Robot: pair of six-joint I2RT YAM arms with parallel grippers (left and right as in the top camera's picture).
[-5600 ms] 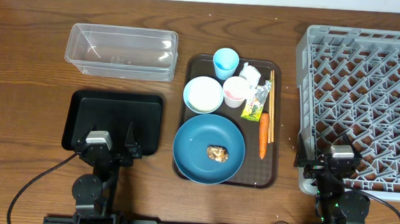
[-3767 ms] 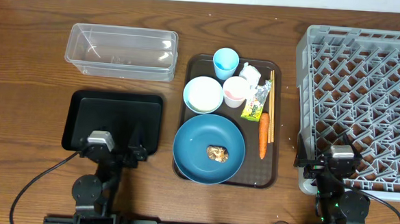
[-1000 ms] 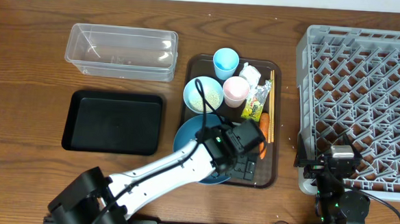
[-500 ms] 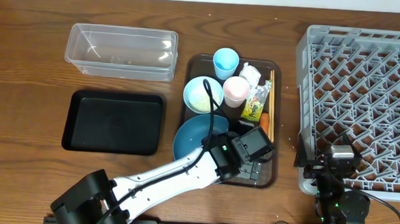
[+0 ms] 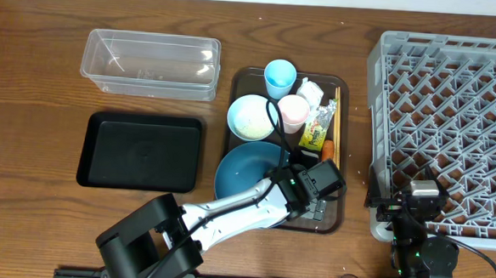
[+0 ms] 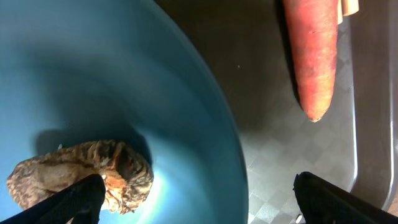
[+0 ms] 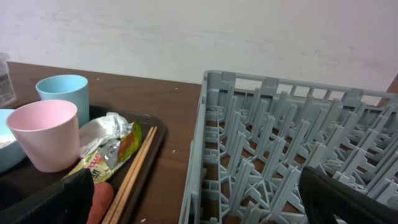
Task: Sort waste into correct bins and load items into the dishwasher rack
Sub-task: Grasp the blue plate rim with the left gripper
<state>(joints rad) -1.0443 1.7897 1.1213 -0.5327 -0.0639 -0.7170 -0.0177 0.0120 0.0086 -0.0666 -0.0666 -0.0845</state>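
Left jaws wide apart, empty, straddling blue plate (image 6: 124, 74) rim: one tip just beside brown food lump (image 6: 81, 174), other over brown tray (image 6: 273, 155). Lump sits in plate; looks light, soft, crumbly, so pinch mid-body, gently. Carrot (image 6: 311, 56) lies just off rim. Plate wall stands clear of lump; free room is upward. Right jaws apart, idle by rack (image 7: 280, 143).

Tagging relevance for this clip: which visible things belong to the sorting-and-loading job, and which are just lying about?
Job: blue plate, food lump, carrot, wrapper, crumpled paper, rice, white bowl, light-blue cup, pink cup, chopsticks, black tray, clear tub, rack.
Lying about: brown serving tray, table.
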